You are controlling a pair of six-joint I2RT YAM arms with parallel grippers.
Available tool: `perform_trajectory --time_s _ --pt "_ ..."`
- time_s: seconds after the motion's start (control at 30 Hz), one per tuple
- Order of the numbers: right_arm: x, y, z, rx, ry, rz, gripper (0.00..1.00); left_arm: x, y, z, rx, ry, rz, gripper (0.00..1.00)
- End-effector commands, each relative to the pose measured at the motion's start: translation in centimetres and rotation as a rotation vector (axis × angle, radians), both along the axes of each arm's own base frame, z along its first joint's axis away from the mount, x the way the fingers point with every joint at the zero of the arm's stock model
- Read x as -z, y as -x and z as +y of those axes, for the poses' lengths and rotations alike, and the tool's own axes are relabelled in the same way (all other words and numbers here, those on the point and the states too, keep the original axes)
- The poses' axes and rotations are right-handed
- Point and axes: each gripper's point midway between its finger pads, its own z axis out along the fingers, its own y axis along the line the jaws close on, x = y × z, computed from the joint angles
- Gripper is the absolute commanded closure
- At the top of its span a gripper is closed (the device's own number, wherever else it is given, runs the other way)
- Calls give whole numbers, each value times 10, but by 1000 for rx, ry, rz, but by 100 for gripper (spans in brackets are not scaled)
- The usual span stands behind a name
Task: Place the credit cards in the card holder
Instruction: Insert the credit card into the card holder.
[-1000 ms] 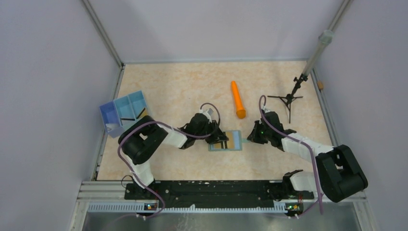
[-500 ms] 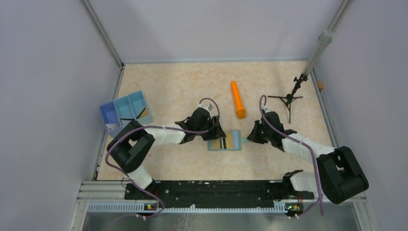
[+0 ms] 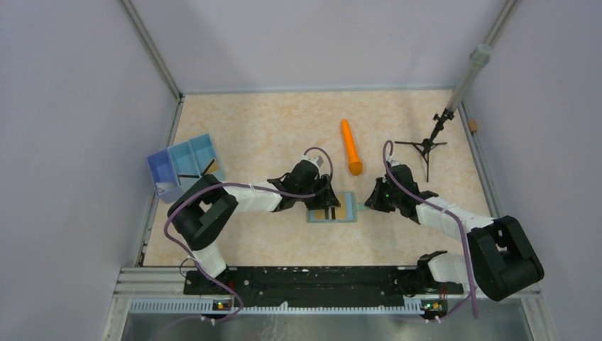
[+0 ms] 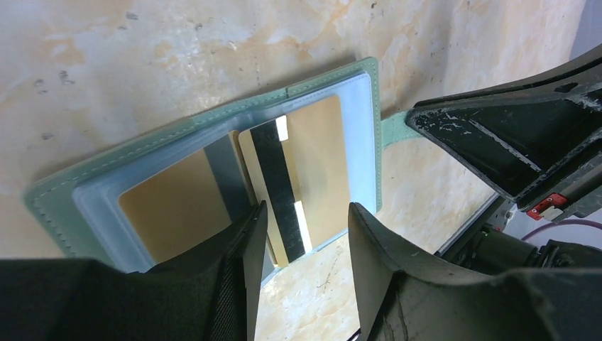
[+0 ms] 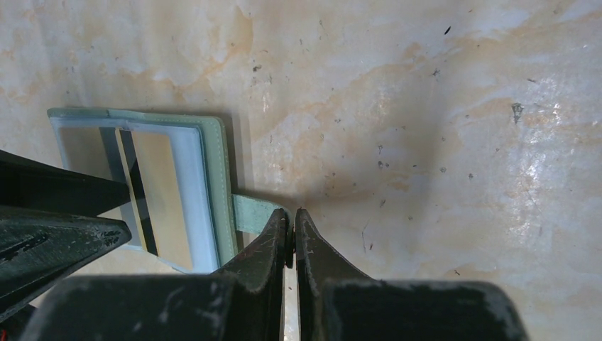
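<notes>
Moved: left gripper [image 4: 304,207], now shifted further over the card holder [image 4: 334,77], jaws released, empty.
Striped credit card [image 4: 319,177]: at the right pocket; how far it is in, we cannot tell.
Second card [image 4: 170,199]: left pocket.
Right gripper [image 5: 292,220]: clenched on the strap tab [image 5: 252,212].
Step, we judge: seating the card. Next: push it home.

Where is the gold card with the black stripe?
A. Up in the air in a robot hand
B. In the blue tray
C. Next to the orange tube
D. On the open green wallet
D: the striped card lies flat on the pale blue inside of the open card holder, apart from the blue tray and the orange tube.
</notes>
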Motion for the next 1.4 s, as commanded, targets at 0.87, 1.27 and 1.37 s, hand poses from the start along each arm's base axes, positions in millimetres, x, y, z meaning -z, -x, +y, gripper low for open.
perform_trajectory --time_s 0.87,1.27,1.37 --pt "-11 -6 -5 17 18 -38 100 -23 4 -55 36 131 -63 49" --pt "-41 -10 -20 38 90 -98 66 -68 8 -45 52 213 -181 42" --pt "-61 -11 -21 25 89 -147 48 -69 11 -30 29 178 -187 35"
